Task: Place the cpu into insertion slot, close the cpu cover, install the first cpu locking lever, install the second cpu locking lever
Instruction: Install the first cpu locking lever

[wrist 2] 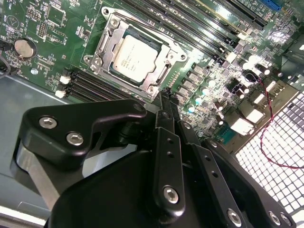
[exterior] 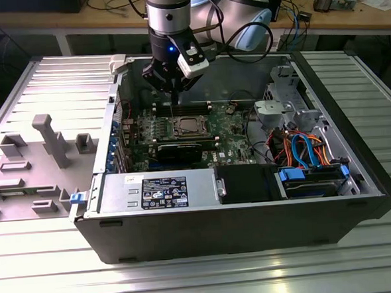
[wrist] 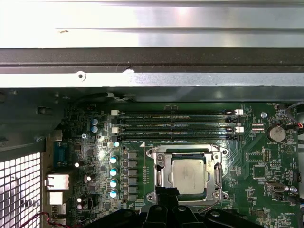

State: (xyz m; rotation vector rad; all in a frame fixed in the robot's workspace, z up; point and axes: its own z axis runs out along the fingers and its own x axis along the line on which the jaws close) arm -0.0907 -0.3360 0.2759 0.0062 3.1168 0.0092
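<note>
I see the cpu (wrist: pixel 189 175) seated in the insertion slot (wrist: pixel 187 156), with the cpu cover (wrist: pixel 160 173) lowered over it. The end effector (wrist 2: pixel 164 97) hovers beside the socket, clenched and empty. I judge this to be the locking-lever stage, which calls for precise tip placement.

Landmark: insertion slot (exterior: pixel 186 127).
- Above it: open air up to the gripper (exterior: pixel 174 108), which hangs over it with fingers together.
- Far side: low memory slots (exterior: pixel 183 110), then the case wall (exterior: pixel 244 74).
- Near side: memory module (exterior: pixel 180 151), standing taller.
- Exterior view's right: drive cage (exterior: pixel 283 111) and cables (exterior: pixel 302 150), well apart.
</note>
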